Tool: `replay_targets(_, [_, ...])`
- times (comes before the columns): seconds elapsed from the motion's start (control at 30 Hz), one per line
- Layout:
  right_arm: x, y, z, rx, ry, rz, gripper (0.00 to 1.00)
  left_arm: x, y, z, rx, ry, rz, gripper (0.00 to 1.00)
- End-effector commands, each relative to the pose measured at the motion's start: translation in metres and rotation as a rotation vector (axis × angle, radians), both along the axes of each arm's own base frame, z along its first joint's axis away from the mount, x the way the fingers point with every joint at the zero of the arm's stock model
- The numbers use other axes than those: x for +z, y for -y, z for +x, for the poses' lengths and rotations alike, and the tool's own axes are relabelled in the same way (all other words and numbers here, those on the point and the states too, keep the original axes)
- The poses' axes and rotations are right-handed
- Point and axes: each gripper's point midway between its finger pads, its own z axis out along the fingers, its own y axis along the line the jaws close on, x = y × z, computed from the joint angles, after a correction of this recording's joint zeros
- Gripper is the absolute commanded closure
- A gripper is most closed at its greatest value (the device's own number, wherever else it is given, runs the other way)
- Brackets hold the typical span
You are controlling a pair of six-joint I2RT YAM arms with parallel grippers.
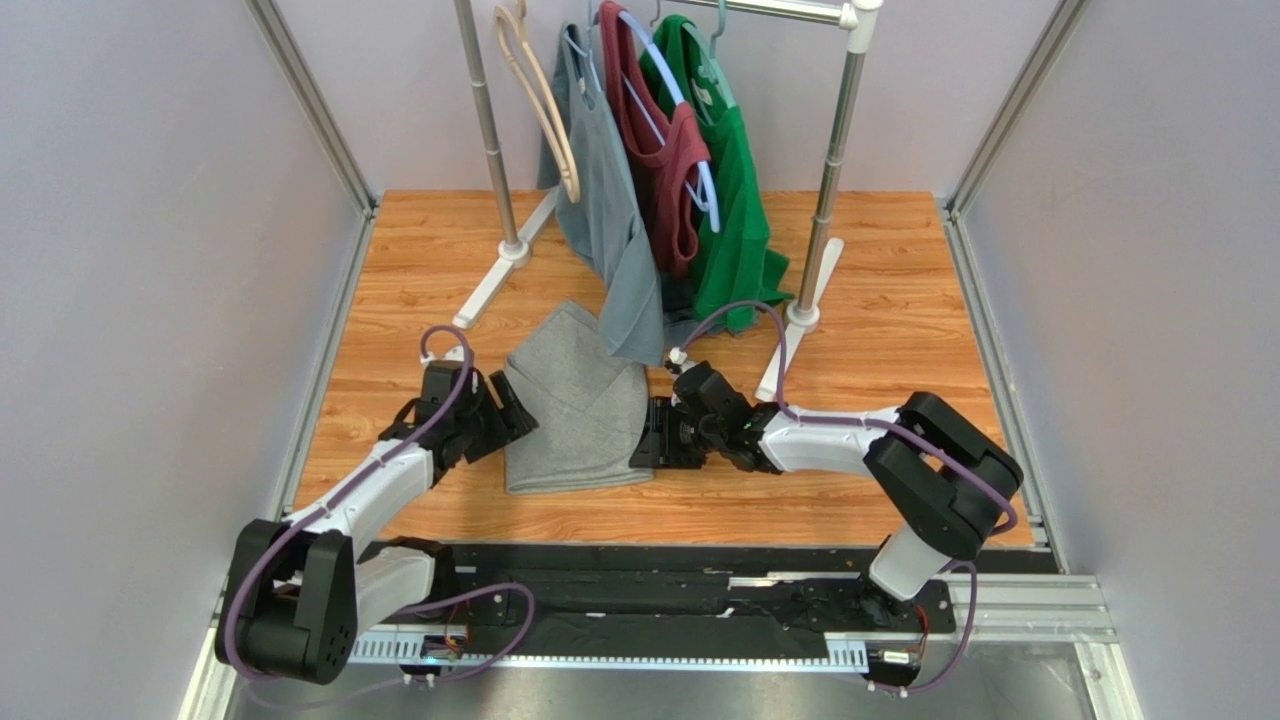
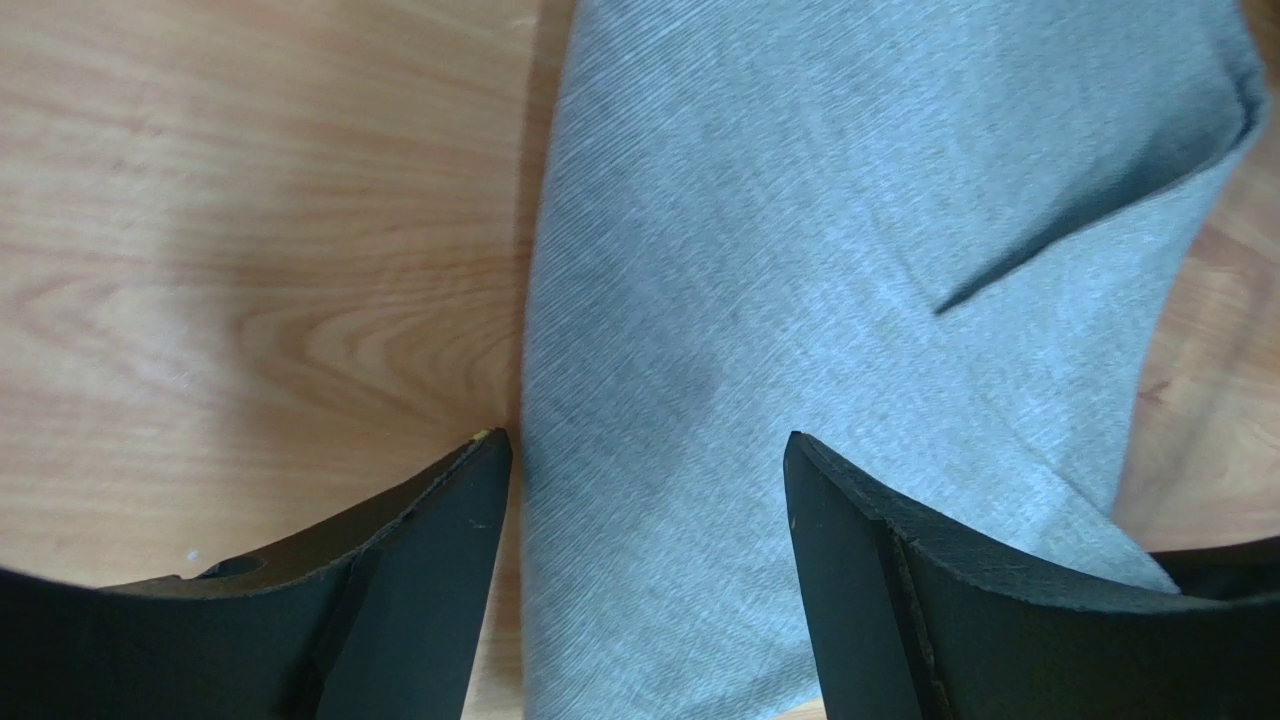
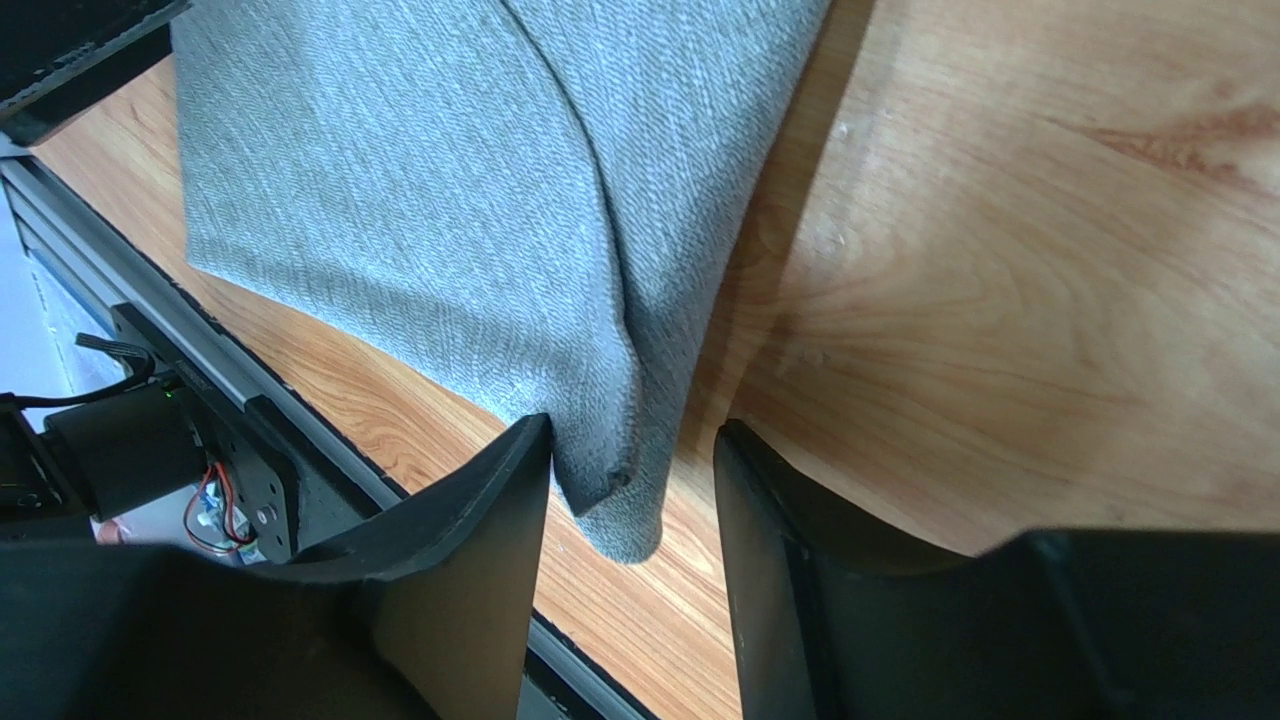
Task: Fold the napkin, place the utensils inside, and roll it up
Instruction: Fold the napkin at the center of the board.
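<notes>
Room: pale grey walls close in a wood-grain table (image 1: 902, 300), with a black mounting rail (image 1: 676, 573) along its near edge.
Back of table: a metal clothes rack (image 1: 831, 180) holds 1 bare beige hanger (image 1: 549, 113) and 3 shirts, grey (image 1: 616, 225), maroon (image 1: 661, 158) and green (image 1: 739, 195).
Napkin: the grey napkin (image 1: 579, 405) lies flat on the wood in front of the rack, between the 2 arms. It is folded over on itself into a lopsided shape, its top end slanting toward the hanging grey shirt.
Napkin up close: the left wrist view shows 1 layer of the cloth (image 2: 842, 270) lapping over another, with a flap edge at the upper right. The right wrist view shows a curved layer edge running down the cloth (image 3: 406, 195) to its near corner.
Left claw: the left gripper (image 1: 511, 413) (image 2: 646, 450) sits low at the napkin's left edge. Its jaws stand wide apart and straddle that edge, 1 finger (image 2: 436, 525) over bare wood and the other (image 2: 864, 555) over cloth. Nothing is clamped.
Right claw: the right gripper (image 1: 657, 435) (image 3: 631, 432) is at the napkin's near right corner. The corner sits between its parted jaws. 1 finger (image 3: 481, 525) is right against the cloth, and bare wood shows between the cloth and the other finger (image 3: 774, 525). It is not pinched shut.
</notes>
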Motion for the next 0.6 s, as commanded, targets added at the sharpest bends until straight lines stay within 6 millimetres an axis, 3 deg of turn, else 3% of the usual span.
replay_targets(0.0, [0.0036,-0.0093,0.0091,-0.012,0.031,0.045,0.54,0.0152,0.0093,0.0223,-0.015,0.085,-0.047,0.24])
replay_targets(0.2, [0.0002,-0.0073,0.0094,-0.018,0.025,0.032,0.61,0.0137,0.0124,0.0267,-0.044,0.069,-0.043,0.25])
replay_targets(0.57, [-0.0025,-0.0023,0.0064,-0.044,-0.003,0.01,0.85,0.0156,0.0131,0.0251,-0.084,0.076,-0.022,0.24])
